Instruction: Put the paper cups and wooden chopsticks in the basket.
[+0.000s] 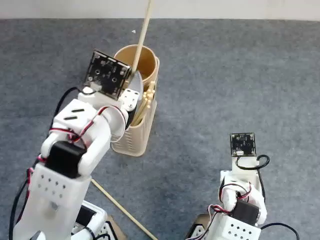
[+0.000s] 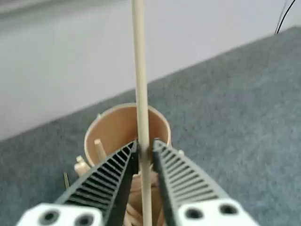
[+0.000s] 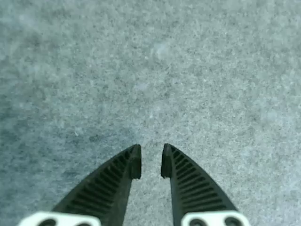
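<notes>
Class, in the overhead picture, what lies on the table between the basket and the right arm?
Nothing: in the high view, the stretch between the basket and the right arm is bare grey carpet.

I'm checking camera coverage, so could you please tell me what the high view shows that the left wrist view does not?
The high view adds a loose chopstick lying on the carpet, the basket's outer wall and the right arm. The left wrist view adds a close-up of the left gripper, its fingers shut on the held chopstick. Both share that chopstick standing over the paper cup in the basket.
</notes>
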Tool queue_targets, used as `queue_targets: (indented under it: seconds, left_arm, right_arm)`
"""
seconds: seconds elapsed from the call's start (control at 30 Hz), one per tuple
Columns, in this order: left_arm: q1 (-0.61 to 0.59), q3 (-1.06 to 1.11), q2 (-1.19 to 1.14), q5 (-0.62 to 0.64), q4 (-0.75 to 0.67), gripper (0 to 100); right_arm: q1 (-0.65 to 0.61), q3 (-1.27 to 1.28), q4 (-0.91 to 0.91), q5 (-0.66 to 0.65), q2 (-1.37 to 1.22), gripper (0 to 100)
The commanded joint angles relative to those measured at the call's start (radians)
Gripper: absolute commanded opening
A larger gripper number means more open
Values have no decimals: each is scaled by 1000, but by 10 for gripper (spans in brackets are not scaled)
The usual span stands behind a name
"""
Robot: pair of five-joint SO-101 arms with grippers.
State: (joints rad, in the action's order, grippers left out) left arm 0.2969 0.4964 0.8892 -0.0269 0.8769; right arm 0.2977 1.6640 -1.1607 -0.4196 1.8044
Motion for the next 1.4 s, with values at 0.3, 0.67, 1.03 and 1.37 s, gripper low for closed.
queue_targets:
  seconds: [0.3,0.67,1.03,1.37]
  left_arm:
    - [-229,-119,111,2,29,141]
    - [-611,-414,-438,3,321,144]
    - [-539,-684,-1153,-120,566,248]
    - [-466,-814,-1395,-172,637,252]
  right_arm:
    - [12,156,-4,-9,1,88]
    - [12,156,-4,-9,1,88]
    - [12,156,-4,-9,1,88]
    - [12,156,-4,-9,1,88]
